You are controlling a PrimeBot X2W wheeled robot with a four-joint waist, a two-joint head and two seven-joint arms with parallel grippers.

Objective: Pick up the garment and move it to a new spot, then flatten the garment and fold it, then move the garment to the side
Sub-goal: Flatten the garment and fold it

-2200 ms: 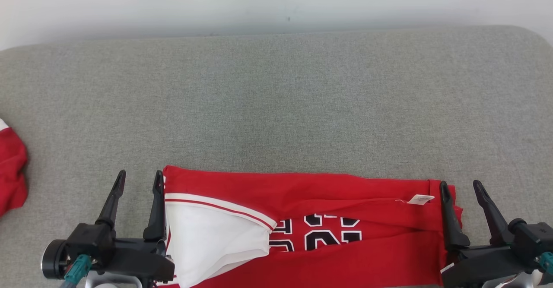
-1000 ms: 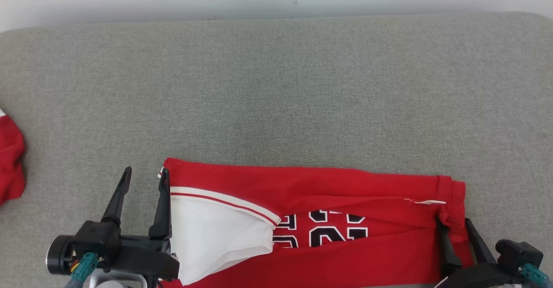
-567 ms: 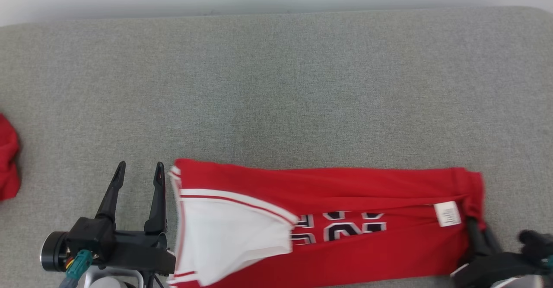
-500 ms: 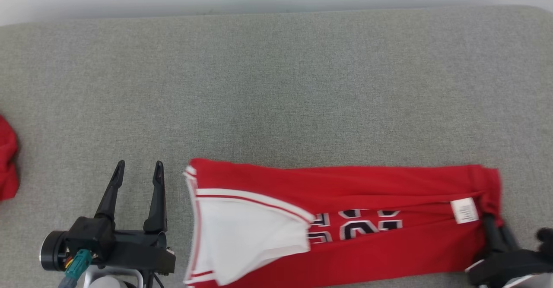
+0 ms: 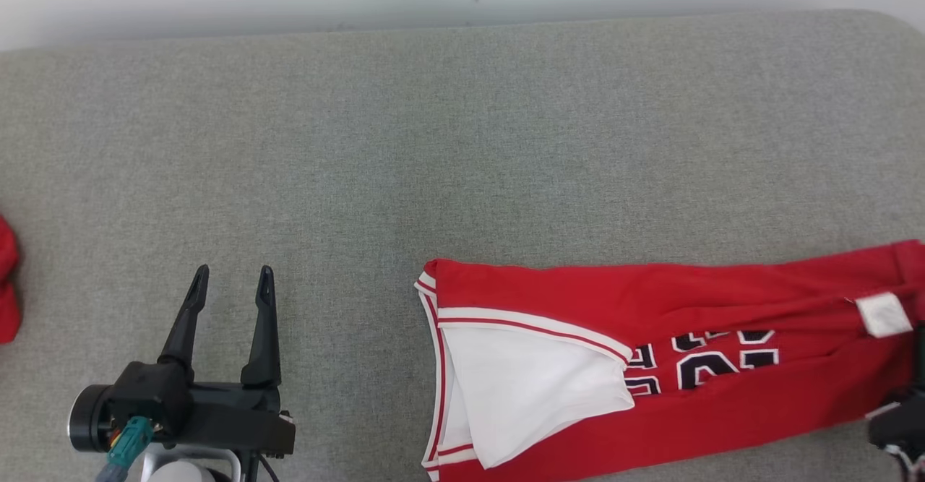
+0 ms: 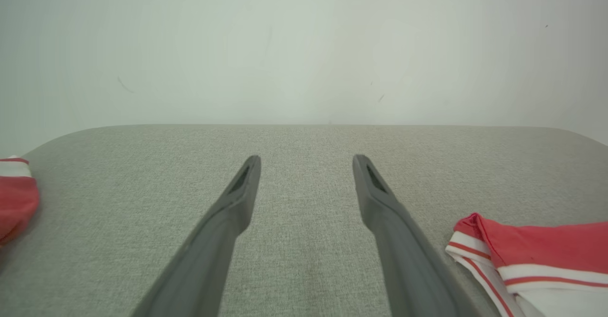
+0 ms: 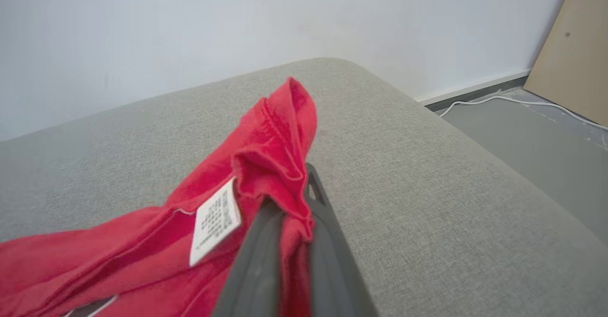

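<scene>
Red garment (image 5: 723, 308) clamped in right pincer (image 7: 290, 194), left pincer (image 5: 233, 272) apart

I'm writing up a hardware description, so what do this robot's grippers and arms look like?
Left gripper: two long, tapering dark fingers with a slot near each tip, on a black body with a teal connector. Right gripper has matching dark grey fingers.
</scene>
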